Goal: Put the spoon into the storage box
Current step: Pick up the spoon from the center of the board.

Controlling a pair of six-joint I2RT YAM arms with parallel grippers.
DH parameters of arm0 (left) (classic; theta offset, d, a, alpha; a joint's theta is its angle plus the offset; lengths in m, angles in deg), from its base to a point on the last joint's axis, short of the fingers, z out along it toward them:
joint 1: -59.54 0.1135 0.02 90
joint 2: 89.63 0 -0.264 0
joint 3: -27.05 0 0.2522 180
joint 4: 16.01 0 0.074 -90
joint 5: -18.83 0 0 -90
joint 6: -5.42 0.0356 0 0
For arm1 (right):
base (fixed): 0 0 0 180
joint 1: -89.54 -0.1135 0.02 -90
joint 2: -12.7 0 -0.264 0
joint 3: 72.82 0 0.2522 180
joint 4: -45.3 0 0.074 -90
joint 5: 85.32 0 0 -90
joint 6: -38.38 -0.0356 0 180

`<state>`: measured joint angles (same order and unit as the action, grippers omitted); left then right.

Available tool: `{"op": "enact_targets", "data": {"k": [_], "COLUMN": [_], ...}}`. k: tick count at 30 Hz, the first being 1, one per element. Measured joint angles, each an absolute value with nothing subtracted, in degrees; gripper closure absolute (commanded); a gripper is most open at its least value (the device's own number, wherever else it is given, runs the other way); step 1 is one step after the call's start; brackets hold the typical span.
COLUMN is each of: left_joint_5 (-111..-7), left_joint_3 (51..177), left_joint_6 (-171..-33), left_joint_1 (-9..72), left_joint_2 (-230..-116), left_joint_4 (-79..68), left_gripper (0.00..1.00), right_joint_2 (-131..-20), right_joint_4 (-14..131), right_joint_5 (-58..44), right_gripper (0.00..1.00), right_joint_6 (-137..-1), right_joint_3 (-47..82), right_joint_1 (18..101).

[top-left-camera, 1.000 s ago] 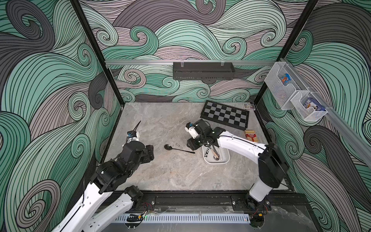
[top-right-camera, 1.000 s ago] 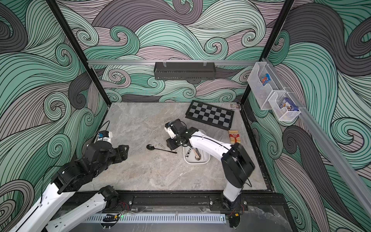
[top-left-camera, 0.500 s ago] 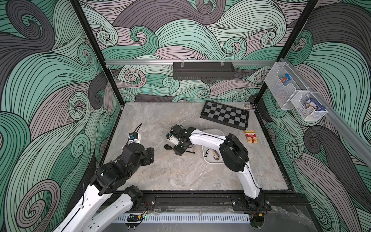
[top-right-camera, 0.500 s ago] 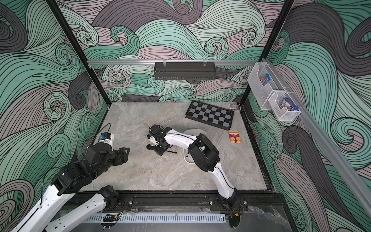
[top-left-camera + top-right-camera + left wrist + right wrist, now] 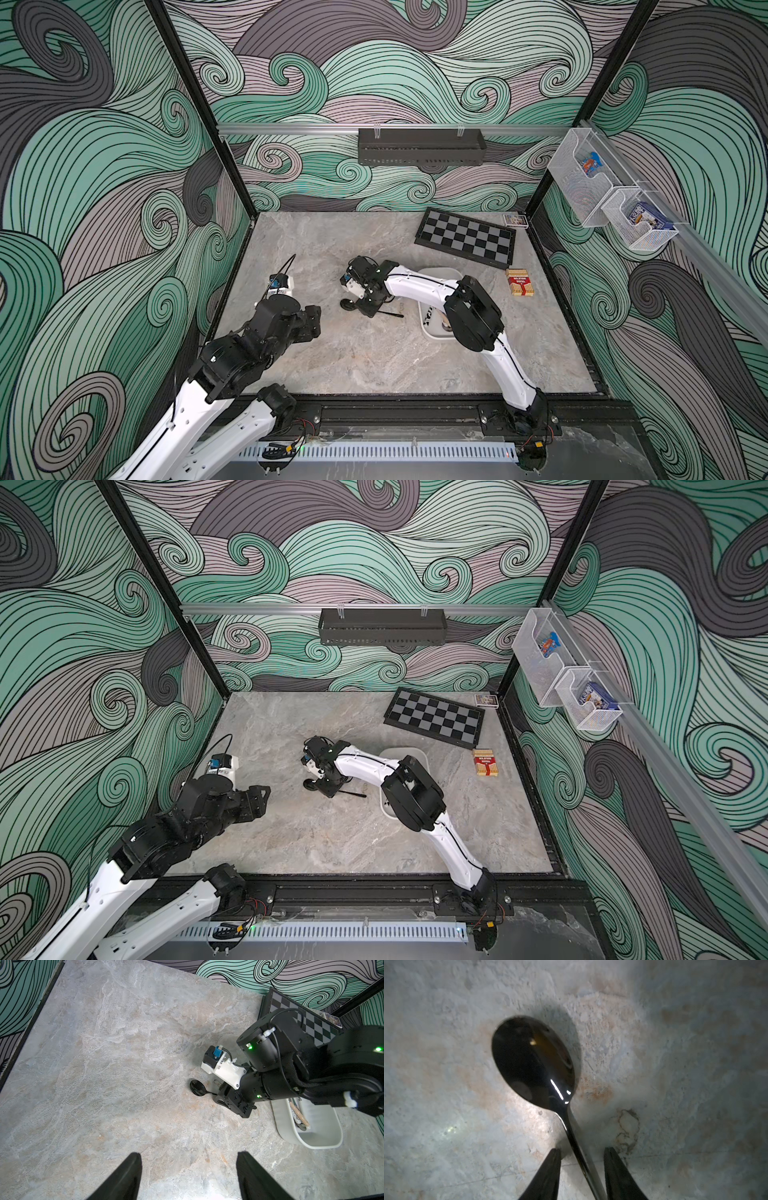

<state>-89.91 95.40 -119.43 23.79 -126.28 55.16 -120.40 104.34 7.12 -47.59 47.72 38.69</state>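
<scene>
Right gripper fingers are sitting narrow on either side of the spoon handle, just behind the bowl. A gap is showing on one side and the other fingertip is sitting almost against the handle, so it is not clamping. The spoon is lying flat on the grey marble-look tabletop, not in the storage box. It is dark and glossy, and it is lying near table centre in both top views, with its bowl pointing to 9 o'clock and the handle running toward 3 o'clock under the gripper. The white right arm is reaching in from 5 o'clock and passing over the storage box, which is sitting just at 3 o'clock of the spoon and apart from it. The left wrist view is showing the box's white wall and some utensils lying inside, one with a pale handle. Left gripper fingers are standing wide and gripping nothing. This gripper is hovering at 9 o'clock of the spoon, well apart from it. A red card box is lying at 3 o'clock of the storage box. A chessboard is lying at 1 o'clock on the table, with a small card pack just beyond it. A black shelf is hanging at 12 o'clock on the back wall. White mesh baskets are hanging at 2 o'clock.
</scene>
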Motion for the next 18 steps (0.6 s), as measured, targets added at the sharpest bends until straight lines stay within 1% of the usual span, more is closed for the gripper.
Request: {"op": "enact_targets", "data": {"k": [4, 7, 11, 18], "left_joint_5": [-89.9, -89.9, -89.9, -89.9], "left_joint_3": [95.4, 95.4, 95.4, 95.3], "left_joint_6": [-119.4, -119.4, -119.4, -119.4], "left_joint_1": [23.8, 23.8, 23.8, 23.8], "left_joint_2": [-126.3, -126.3, -126.3, -126.2], "left_joint_4": [55.1, 55.1, 55.1, 55.1], "left_gripper": [0.25, 0.25, 0.25, 0.25], "right_joint_2": [-121.1, -121.5, -121.8, -121.8], "right_joint_4": [104.6, 104.9, 105.6, 106.1], "right_joint_5": [8.6, 9.0, 9.0, 7.5], "right_gripper": [0.76, 0.8, 0.89, 0.99], "right_joint_6": [-47.9, -48.9, -50.4, -53.4], "right_joint_3": [49.0, 49.8, 50.5, 52.7], "right_joint_1": [38.0, 37.5, 37.1, 37.0]}}
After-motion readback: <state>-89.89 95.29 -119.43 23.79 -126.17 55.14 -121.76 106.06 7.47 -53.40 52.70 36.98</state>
